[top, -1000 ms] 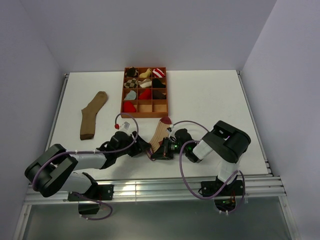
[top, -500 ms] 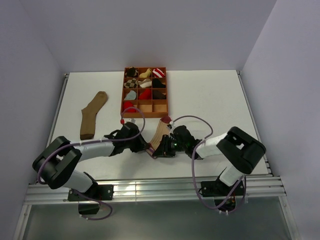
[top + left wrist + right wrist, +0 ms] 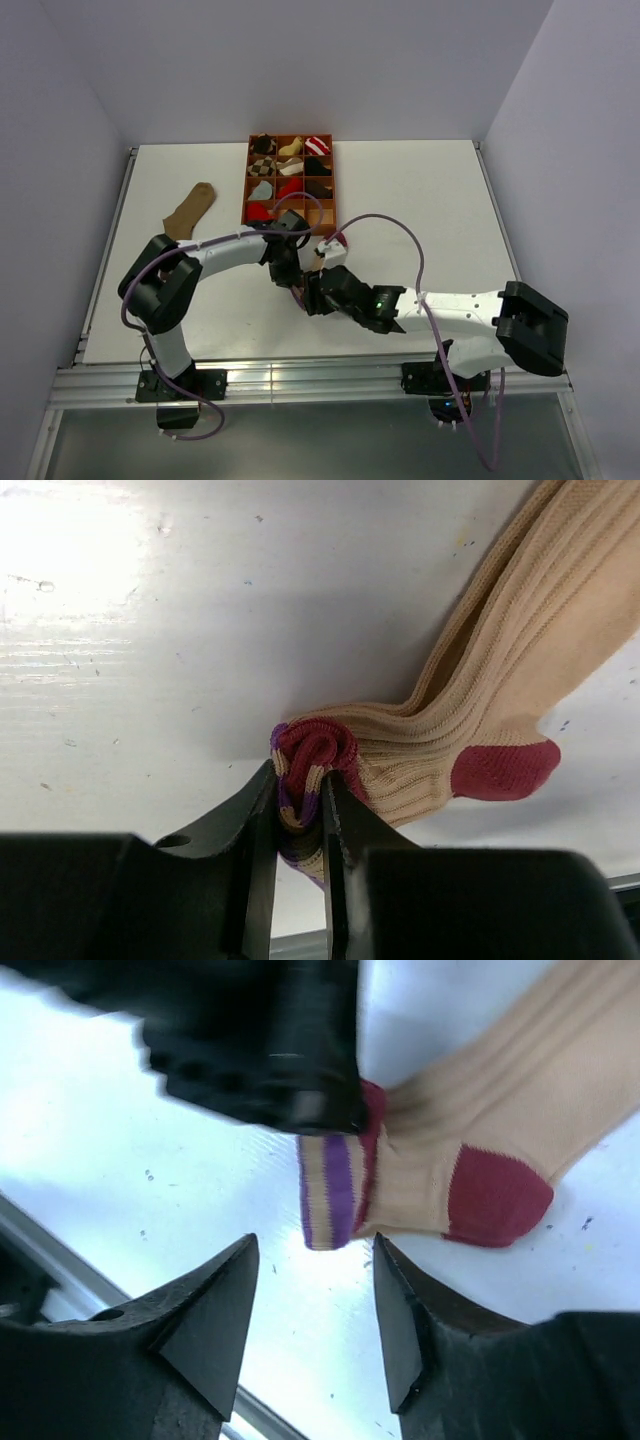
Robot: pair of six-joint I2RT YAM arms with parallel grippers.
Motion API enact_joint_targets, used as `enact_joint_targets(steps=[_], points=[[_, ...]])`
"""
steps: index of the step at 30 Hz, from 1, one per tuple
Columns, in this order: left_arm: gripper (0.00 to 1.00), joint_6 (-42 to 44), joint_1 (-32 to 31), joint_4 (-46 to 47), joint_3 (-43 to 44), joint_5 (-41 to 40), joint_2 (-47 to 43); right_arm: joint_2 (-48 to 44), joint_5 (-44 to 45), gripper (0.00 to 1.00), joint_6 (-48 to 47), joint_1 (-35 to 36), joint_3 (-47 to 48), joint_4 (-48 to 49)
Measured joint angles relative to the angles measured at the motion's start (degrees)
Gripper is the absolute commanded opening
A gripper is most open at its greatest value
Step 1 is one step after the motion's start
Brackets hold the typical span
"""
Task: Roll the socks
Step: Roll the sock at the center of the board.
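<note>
— Two to log. Starting with the left gripper (image 3: 300, 792): clamping tight on the rolled cuff end of the striped sock (image 3: 500, 620), squeezing a maroon coil with purple and beige bands between the fingers.
— Holding anything besides that roll?
— Pinching only the roll. Seeing the rest trailing ahead and rightward of those fingers: ribbed beige leg, maroon heel patch, then foot, all lying flat on the white table (image 3: 150, 630).
— And the right gripper (image 3: 315, 1248)?
— Standing apart, gripping nothing. Hovering low over the table, pointing at the banded edge of the same roll just beyond its fingertips. Not touching it, going by the wrist view.
— Catching the other gripper from there?
— Yes, showing blurred and dark at upper left, sitting on the roll directly ahead of the right fingers.
— Meeting where, looking from above?
— Crowding tip to tip, just short of the near wall of the brown tray (image 3: 247, 185), hiding most of the striped sock under both wrists.
— Noting anything else?
— Spotting a brown sock (image 3: 190, 210) well off to the left of the left gripper, lying flat, lower part hiding behind that arm. Also logging small bundles (image 3: 262, 168) sitting in the tray compartments, just beyond both hands.
</note>
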Motion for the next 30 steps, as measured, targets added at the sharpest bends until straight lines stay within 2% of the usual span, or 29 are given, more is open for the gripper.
enact_joint_targets(steps=[3,8,15,20,23,25,26,28,30], points=[[0.07,1.99,0.0,-4.44,4.2,0.2,2.75,1.81,7.85,0.59,-2.82,5.27,3.48,-2.51],[0.08,3.93,0.0,-7.58,7.06,0.57,4.79,11.41,18.05,0.59,-6.49,11.58,11.93,-6.05],[0.08,4.2,0.04,-8.33,7.48,1.05,5.14,24.17,25.18,0.56,-7.87,14.64,18.56,-10.29],[0.08,4.2,0.11,-8.33,7.43,1.18,5.16,27.06,29.14,0.51,-7.48,14.67,19.12,-12.09],[0.08,4.37,0.15,-8.31,7.43,1.4,5.16,28.37,30.75,0.44,-7.13,14.69,19.5,-12.39],[0.09,4.66,0.22,-8.24,7.41,1.57,5.16,29.62,31.58,0.32,-6.8,14.69,19.58,-12.28],[0.1,4.92,0.22,-8.17,7.39,1.6,5.16,29.94,31.82,0.18,-6.71,14.75,19.63,-12.13],[0.18,5.27,0.22,-8.09,7.37,1.57,5.16,30.03,32.22,0.02,-6.38,14.99,19.63,-11.87],[0.23,5.29,0.22,-7.82,7.13,1.53,4.98,29.94,32.35,0.0,-5.97,14.99,19.45,-11.67]])
